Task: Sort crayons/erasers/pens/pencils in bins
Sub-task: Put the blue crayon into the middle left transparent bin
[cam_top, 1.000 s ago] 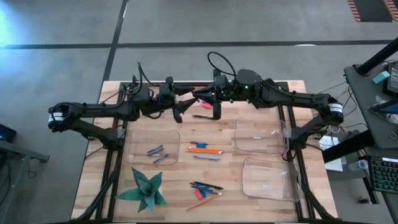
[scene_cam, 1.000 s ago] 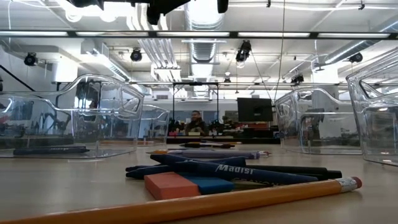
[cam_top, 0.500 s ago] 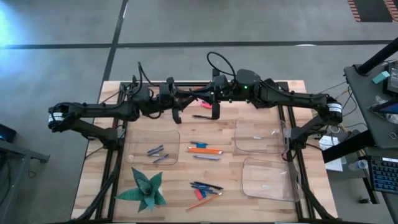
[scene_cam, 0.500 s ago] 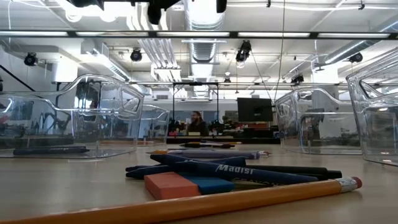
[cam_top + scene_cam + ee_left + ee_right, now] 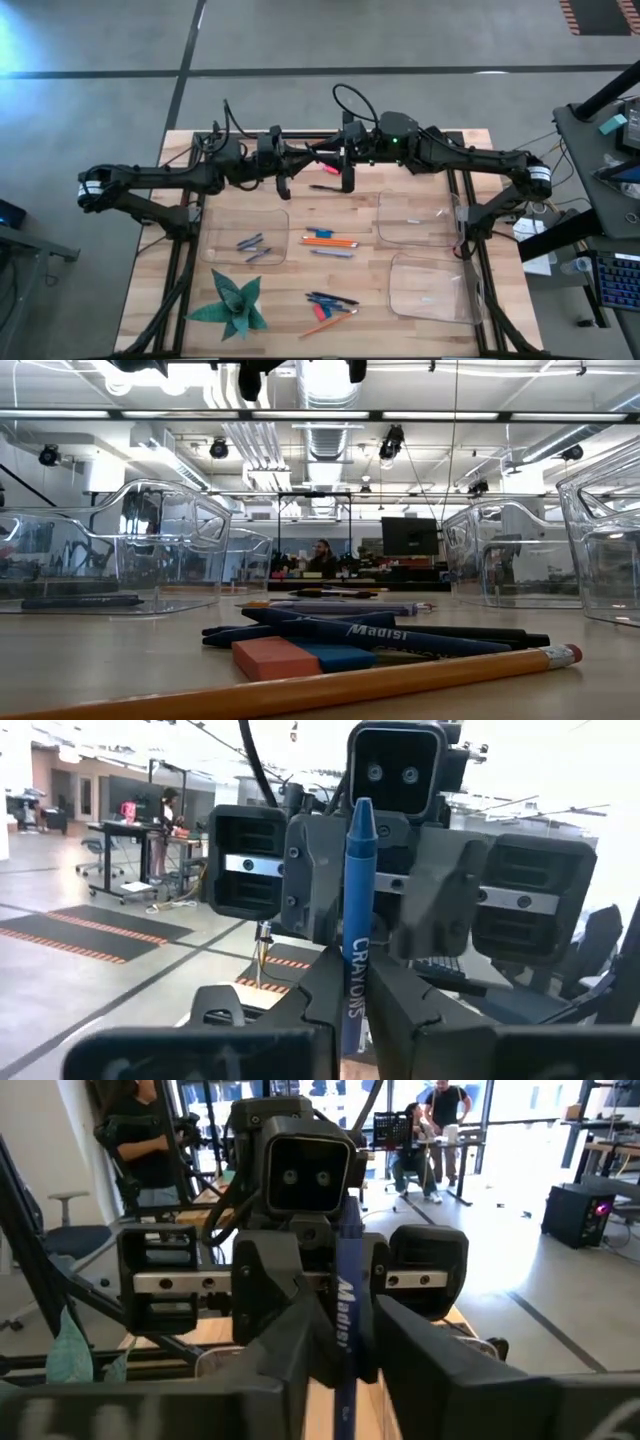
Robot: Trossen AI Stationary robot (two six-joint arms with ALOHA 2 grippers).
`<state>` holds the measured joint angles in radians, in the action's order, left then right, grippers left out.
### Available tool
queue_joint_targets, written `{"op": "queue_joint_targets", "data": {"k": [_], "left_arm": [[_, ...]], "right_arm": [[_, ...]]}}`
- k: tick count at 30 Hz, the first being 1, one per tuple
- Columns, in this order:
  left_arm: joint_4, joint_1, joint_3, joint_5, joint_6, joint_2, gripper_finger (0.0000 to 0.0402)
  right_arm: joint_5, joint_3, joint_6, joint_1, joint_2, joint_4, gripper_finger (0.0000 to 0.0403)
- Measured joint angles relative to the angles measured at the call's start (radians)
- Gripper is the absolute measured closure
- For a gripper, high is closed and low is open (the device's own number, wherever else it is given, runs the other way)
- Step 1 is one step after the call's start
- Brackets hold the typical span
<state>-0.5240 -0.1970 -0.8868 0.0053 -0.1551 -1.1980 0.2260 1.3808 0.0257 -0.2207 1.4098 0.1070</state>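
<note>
Wooden tabletop (image 5: pixel 290 335) fills my overhead feed, with an open workshop floor beyond it. Both arms meet nose to nose over the far edge. The left gripper (image 5: pixel 352 988) is clamped on a blue crayon (image 5: pixel 358 900), which stands upright between its fingers with the printed label facing the left wrist camera. The right gripper (image 5: pixel 346 1335) faces it from the other side, and the same blue stick runs up between its two halves. It is letting go of the crayon.

On the table's left side a clear bin (image 5: pixel 215 216) holds a few grey-blue crayons (image 5: pixel 252 247). Two more bins sit on the right, one farther back (image 5: pixel 383 222) and one nearer the front (image 5: pixel 394 290). Their contents are too faint for me to name. Between the left bin and the right ones lie orange pencils (image 5: pixel 330 240), side by side on bare wood. Nearer the front edge is a small heap of dark pens (image 5: pixel 330 299), a red eraser (image 5: pixel 320 313) and one orange pencil (image 5: pixel 322 326) (from the low camera the eraser sits just behind that pencil, touching the sticks above it). A green plant rests at the front left, just below the left bin.
</note>
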Motion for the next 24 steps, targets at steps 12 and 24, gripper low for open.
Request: {"op": "queue_joint_targets", "data": {"k": [12, 24], "left_arm": [[0.213, -0.007, -0.001, 0.006, -0.163, 0.027, 0.0385], [0.889, 0.014, 0.009, 0.199, -0.444, 0.210, 0.0384]], "right_arm": [[-0.179, 0.000, -0.033, -0.002, -0.161, -0.382, 0.0208], [-0.211, 0.000, 0.171, -0.002, -0.167, -0.725, 0.0225]]}}
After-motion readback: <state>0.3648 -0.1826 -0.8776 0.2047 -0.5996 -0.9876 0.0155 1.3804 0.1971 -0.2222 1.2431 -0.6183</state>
